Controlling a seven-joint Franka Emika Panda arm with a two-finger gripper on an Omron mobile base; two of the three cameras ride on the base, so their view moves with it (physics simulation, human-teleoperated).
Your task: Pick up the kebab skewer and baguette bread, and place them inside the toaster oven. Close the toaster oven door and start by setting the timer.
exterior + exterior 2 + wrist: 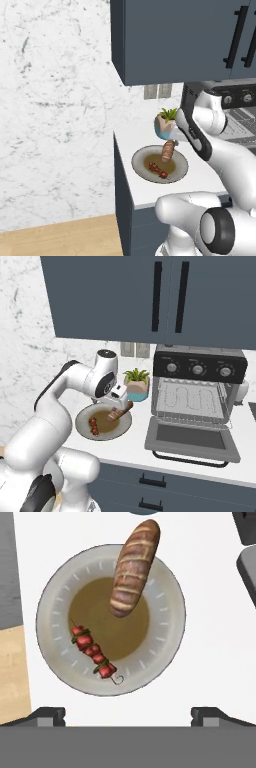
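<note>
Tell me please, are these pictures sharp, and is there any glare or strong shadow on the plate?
Hand view: sharp, evenly lit, no glare on the plate; the baguette bread and kebab skewer have crisp edges and hardly any shadow. Left base view: softer, the skewer is small and slightly blurred. Right base view: flat light, no reflection on the toaster oven door glass.

Claw (128,714) wide open — arm bent

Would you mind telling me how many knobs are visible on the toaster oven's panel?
3, in a row across the top panel of the toaster oven: the left knob, the middle knob and the right knob. None appears hidden in the right base view.
</note>
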